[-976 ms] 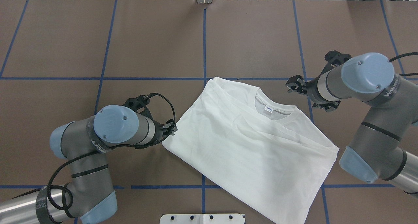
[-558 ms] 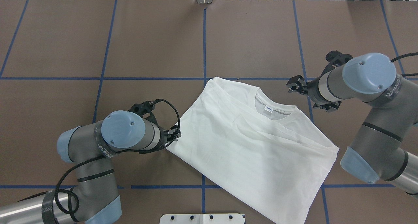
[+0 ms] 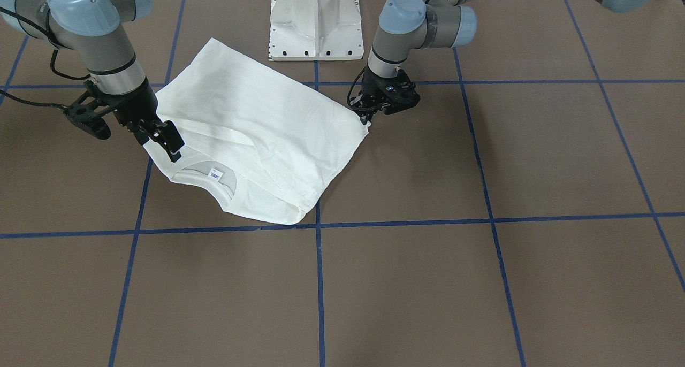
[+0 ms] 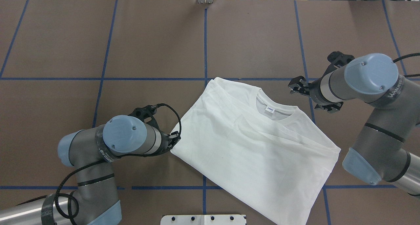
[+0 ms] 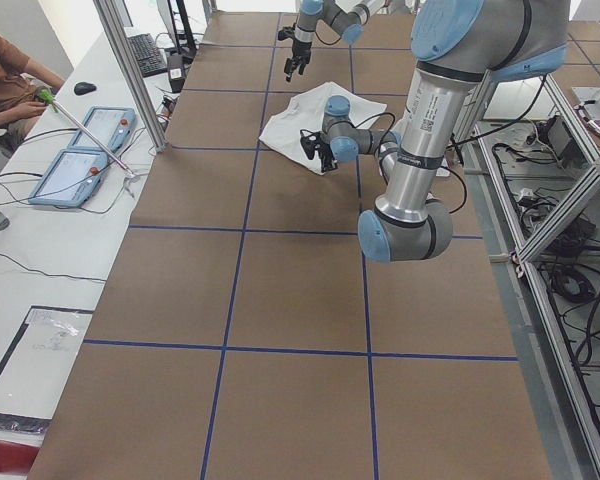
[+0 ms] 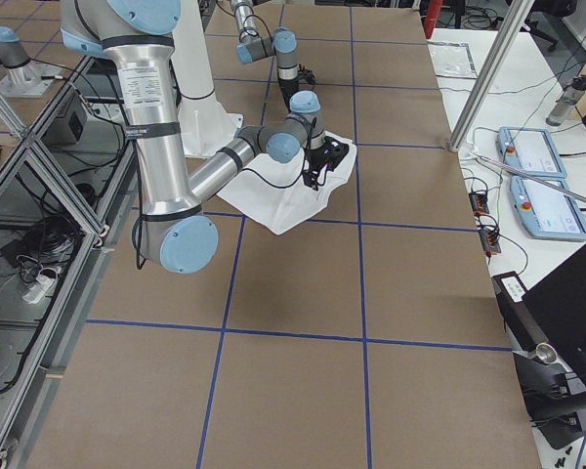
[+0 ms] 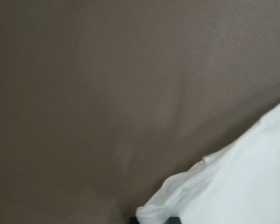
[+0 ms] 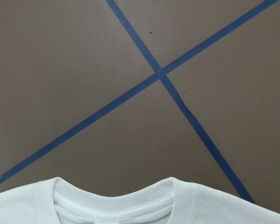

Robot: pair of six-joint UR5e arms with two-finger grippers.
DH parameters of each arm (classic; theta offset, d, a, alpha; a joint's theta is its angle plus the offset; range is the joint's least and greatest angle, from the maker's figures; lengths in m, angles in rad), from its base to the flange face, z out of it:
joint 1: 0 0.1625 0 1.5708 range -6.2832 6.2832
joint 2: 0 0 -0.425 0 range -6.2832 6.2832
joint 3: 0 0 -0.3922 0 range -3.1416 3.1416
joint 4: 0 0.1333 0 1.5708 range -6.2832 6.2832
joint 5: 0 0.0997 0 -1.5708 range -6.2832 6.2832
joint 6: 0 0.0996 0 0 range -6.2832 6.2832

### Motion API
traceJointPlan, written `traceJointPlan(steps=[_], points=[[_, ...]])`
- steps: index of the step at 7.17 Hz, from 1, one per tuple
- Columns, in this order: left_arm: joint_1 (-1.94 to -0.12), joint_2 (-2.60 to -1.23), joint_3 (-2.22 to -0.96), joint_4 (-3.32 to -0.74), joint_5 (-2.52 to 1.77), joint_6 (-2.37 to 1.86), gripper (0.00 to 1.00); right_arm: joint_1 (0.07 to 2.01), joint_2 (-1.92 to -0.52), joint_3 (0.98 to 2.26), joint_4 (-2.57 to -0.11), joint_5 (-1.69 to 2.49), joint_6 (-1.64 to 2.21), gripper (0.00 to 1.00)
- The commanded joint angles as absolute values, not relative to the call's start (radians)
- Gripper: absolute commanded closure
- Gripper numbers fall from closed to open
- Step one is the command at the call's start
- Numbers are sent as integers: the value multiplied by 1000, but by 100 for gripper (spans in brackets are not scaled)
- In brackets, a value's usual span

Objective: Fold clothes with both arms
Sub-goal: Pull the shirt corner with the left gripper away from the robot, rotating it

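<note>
Jaws of the left gripper (image 4: 176,139) were closing on a corner of the white T-shirt (image 4: 249,146), which spread away from them across the tabletop (image 4: 147,48). Those of the right gripper (image 4: 294,87) stood apart, empty, just beside the collar. The neck label (image 4: 269,110) bore blue print too small to read.

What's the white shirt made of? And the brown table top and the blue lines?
The shirt looks like soft, matte cotton-type knit: it creases and has a ribbed neck. The table top seems covered in dull brown paper or card, not shiny; I can't be sure. The blue lines look like stuck-on tape, one edge slightly ragged.
</note>
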State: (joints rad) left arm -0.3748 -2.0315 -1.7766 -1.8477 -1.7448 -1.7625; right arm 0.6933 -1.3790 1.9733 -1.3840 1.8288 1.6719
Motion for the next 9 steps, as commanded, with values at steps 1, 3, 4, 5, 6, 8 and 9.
traceJointPlan(steps=[1,3,4,5,6,8,9], points=[[-487,-2033,-1770,-1848,-1744,-1583,100,695,-1378,1974,-1385,1830,1672,0],[-657,-2052,-1734,-1873,-1746,-1395,100,696,-1379,1977,-1388,1832,1672,0],[-725,-2130,-1594,-1941,-1746,-1358,100,696,-1384,1977,-1387,1832,1672,0],[-767,-2246,-1360,-2080,-1744,-1358,100,693,-1381,1977,-1384,1830,1672,0],[-817,-2349,-1130,-2238,-1744,-1355,100,693,-1376,1977,-1384,1832,1672,0],[-838,-2456,-931,-2333,-1736,-1351,87,686,-1355,1980,-1382,1830,1672,0],[-838,-2454,-937,-2333,-1738,-1335,39,675,-1338,1982,-1381,1832,1672,0]])
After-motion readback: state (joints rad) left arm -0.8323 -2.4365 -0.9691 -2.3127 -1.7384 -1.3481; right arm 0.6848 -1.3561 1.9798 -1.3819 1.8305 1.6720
